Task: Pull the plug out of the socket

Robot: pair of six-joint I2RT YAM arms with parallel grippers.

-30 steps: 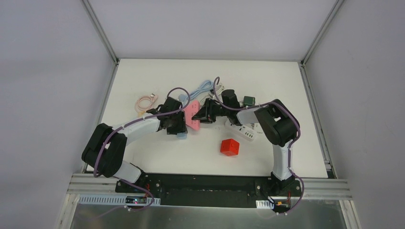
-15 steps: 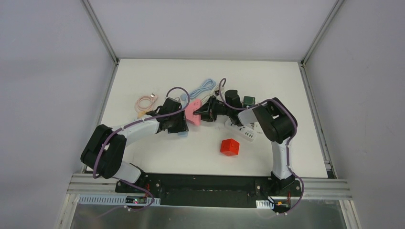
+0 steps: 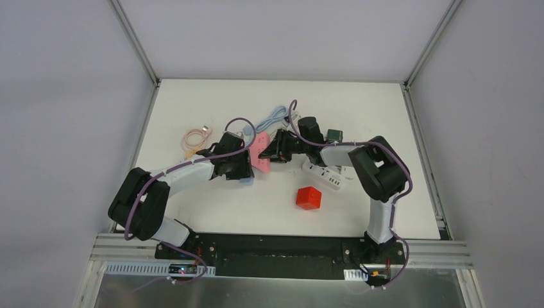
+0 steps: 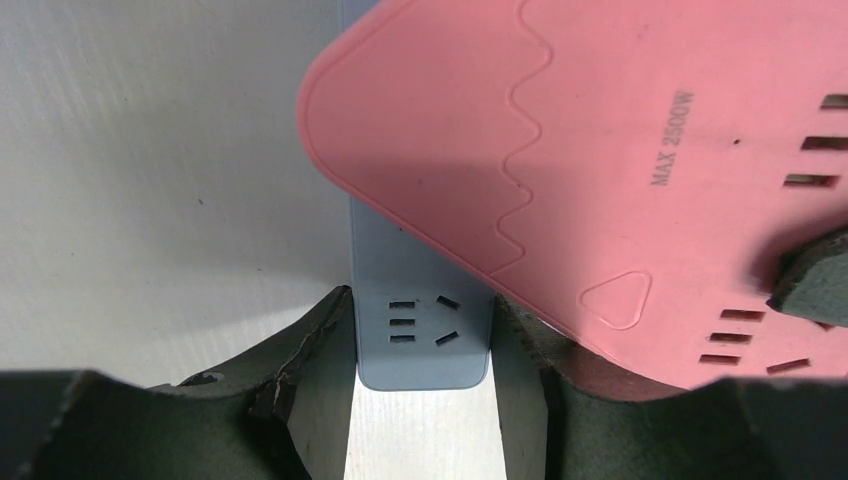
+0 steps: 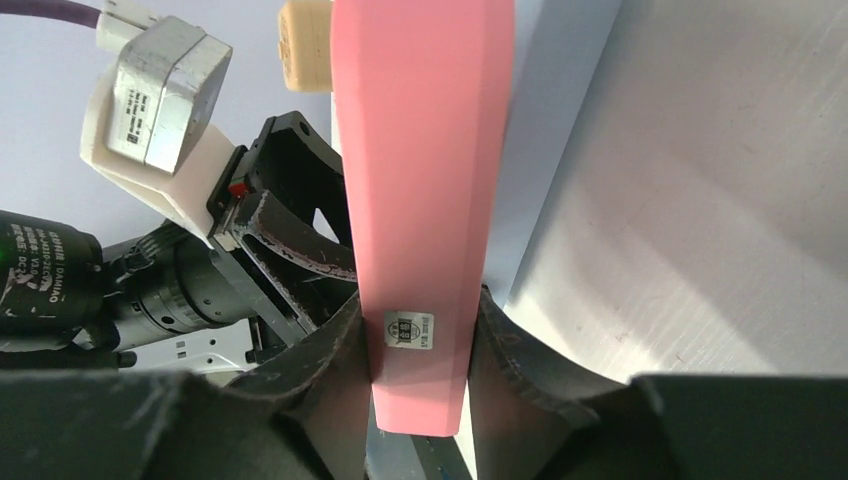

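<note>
A pink socket adapter [image 3: 259,154], marked MAX 2500W, stands tilted on edge over a pale blue power strip [image 3: 244,181] at the table's middle. My left gripper [image 3: 241,169] is shut on the blue strip's near end [image 4: 420,335], its fingers [image 4: 310,370] pressing both sides. My right gripper [image 3: 269,154] is shut on the pink adapter [image 5: 420,200] across its thin edge. In the left wrist view the pink adapter [image 4: 600,150] overhangs the blue strip. Whether its pins still sit in the blue strip is hidden.
A white power strip [image 3: 323,176] lies right of the grippers, with a red cube [image 3: 308,197] in front of it. A dark green block [image 3: 333,135] sits behind the right wrist. A pink cable coil [image 3: 195,136] and a blue cable [image 3: 272,119] lie further back.
The pink adapter has stayed tipped up in my right gripper, and the right arm's elbow has swung slightly to the right. The left gripper has stayed on the blue strip.
</note>
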